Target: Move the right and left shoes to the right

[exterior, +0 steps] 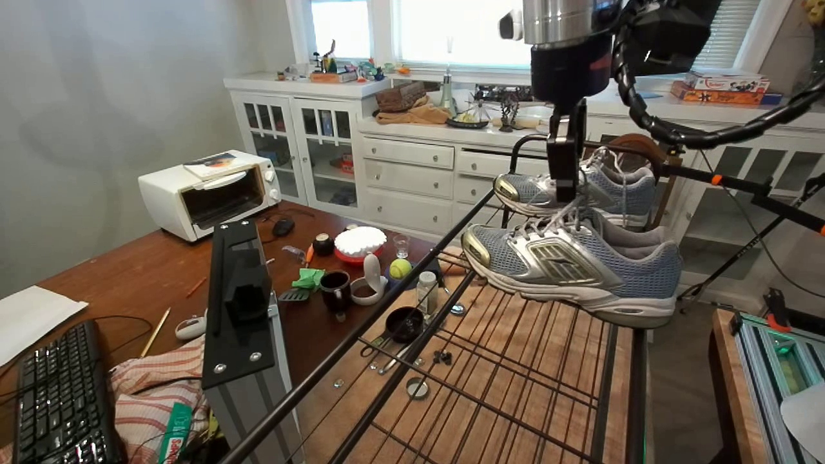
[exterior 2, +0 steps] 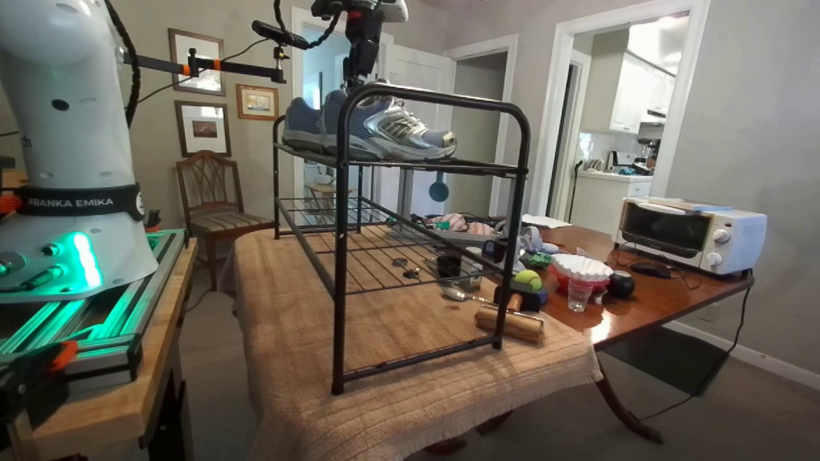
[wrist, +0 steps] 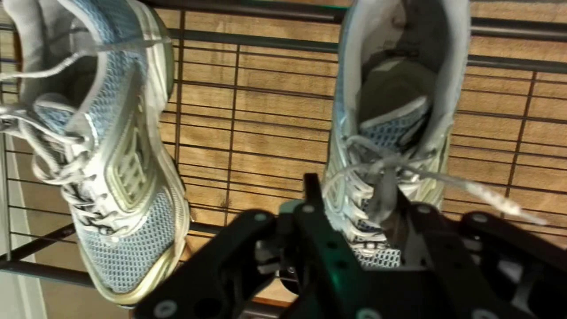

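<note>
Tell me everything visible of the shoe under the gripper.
The shoe has blue-grey mesh, silvery panels, a gold-toned toe and thick whitish sole. Its pale laces look knotted, one tip sticking sideways. It sits upright on the rack, toe away from the robot base. The gripper is right at it; contact is unclear.

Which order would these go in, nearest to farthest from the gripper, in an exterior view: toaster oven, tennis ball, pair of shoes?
1. Pair of shoes: on top of the rack, right by the gripper.
2. Tennis ball: lower down, left of the shoes in an exterior view.
3. Toaster oven: farther left in that same view, on the table.
</note>
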`<action>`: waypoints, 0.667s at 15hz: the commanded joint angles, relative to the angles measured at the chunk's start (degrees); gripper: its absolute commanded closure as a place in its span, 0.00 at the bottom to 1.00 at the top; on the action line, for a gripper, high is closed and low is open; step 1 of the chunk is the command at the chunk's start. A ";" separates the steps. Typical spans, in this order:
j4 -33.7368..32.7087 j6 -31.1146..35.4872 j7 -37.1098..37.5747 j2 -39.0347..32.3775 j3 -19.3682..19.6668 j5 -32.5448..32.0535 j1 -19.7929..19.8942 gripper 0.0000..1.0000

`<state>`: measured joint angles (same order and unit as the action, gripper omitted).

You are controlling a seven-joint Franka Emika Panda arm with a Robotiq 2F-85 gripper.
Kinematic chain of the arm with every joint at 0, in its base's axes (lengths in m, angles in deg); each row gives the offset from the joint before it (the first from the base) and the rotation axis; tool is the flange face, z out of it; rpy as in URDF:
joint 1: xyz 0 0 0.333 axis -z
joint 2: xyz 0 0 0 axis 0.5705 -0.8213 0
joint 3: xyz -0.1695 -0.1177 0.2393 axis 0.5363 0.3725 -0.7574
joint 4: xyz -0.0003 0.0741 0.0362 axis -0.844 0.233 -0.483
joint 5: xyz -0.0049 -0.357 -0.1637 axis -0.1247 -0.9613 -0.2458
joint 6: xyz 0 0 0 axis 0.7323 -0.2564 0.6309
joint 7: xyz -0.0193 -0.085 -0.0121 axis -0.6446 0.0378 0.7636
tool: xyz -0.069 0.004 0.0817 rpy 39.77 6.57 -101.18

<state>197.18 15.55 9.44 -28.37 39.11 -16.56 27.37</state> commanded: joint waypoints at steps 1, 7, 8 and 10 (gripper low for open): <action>2.06 -2.12 -2.57 3.98 1.20 -1.99 1.50 0.88; 2.36 -0.85 -1.54 5.10 1.66 0.70 1.94 0.42; 2.51 -0.57 -1.48 5.08 1.40 1.37 1.68 0.37; 3.08 0.13 -1.44 5.01 0.71 2.59 1.21 0.22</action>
<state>198.34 14.12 7.29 -24.25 40.54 -16.14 29.35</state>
